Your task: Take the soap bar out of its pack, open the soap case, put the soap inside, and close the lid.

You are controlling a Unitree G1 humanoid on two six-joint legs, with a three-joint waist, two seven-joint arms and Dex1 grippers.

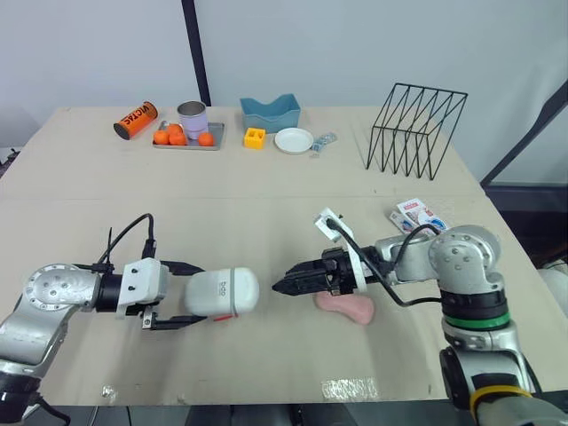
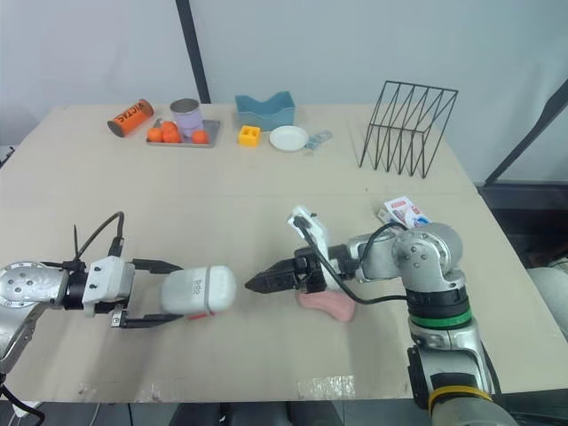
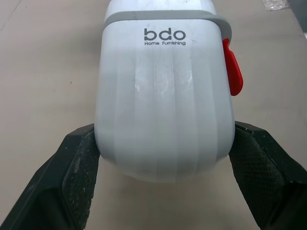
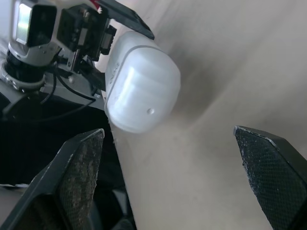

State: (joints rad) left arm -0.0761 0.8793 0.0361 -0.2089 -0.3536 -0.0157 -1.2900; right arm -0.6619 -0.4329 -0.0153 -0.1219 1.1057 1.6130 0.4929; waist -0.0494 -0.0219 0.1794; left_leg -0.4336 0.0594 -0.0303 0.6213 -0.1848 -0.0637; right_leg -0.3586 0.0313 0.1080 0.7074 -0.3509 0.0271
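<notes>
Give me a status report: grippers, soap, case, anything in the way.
Left gripper shut on soap case, lid closed. Right gripper open, empty, pointing at case. Soap bar bare on table under right arm. Nothing between them.

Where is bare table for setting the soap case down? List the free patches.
Free: the wide middle band of the table, between the tray at the back and the soap case. Crowded: the back row from tray to wire rack, and around the soap by the right hand.
</notes>
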